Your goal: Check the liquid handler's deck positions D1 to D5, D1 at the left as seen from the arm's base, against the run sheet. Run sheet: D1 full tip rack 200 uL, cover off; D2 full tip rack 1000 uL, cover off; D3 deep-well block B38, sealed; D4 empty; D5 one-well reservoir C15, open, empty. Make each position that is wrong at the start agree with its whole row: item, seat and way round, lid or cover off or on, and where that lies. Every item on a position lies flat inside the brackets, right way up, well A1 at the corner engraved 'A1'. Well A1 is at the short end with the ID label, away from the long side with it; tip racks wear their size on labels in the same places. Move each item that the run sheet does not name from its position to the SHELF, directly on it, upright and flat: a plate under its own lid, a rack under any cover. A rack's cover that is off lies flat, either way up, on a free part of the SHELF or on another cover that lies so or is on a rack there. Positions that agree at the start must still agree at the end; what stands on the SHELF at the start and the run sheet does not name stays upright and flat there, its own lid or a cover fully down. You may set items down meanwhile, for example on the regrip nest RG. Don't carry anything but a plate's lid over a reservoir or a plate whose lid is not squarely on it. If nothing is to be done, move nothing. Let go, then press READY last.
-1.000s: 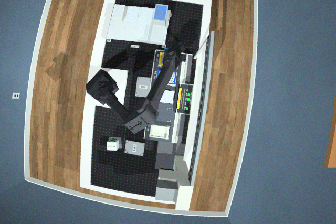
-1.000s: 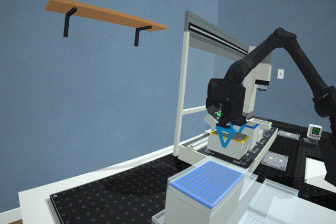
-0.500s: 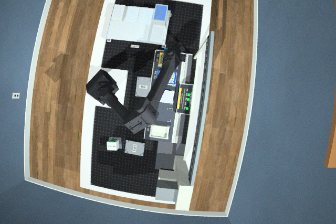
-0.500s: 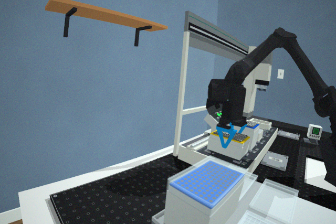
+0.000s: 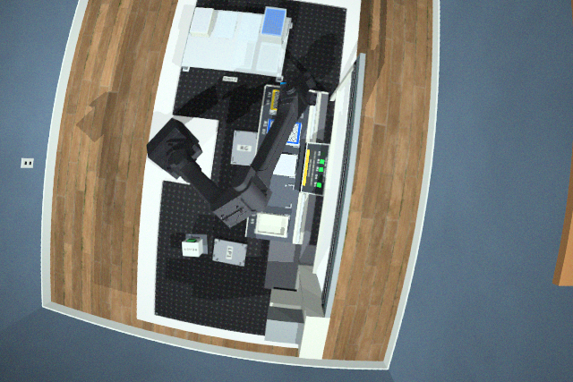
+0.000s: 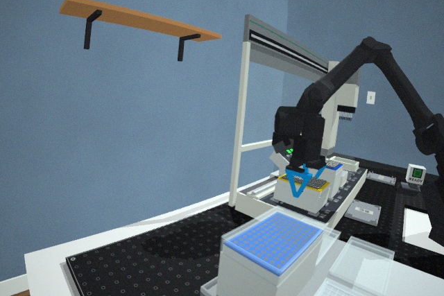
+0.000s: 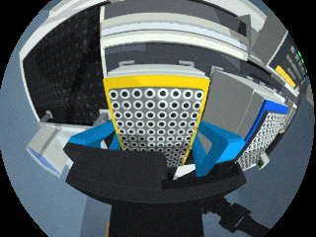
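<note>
My gripper (image 6: 307,181) (image 7: 156,119) is shut on the long sides of the yellow-topped tip rack (image 5: 276,101) (image 6: 319,184) (image 7: 154,113), which has no cover, at the deck's left end position. Its blue fingers reach down both flanks. I cannot tell whether the rack rests on the deck or hangs just above it. Beside it stands a blue-topped tip rack (image 5: 295,133) (image 6: 334,165) (image 7: 267,128), also uncovered. Further along the deck are a pale block (image 5: 285,165) and a white reservoir (image 5: 273,224); my arm hides part of the deck in the top view.
The SHELF (image 5: 208,52) holds a covered blue-topped rack (image 5: 274,21) (image 6: 272,238) and clear lids or covers (image 6: 362,262). The RG nest (image 5: 245,144) (image 6: 363,213) and the READY button (image 5: 193,245) (image 6: 415,174) lie in front of the deck. The handler's gantry (image 6: 286,47) spans above.
</note>
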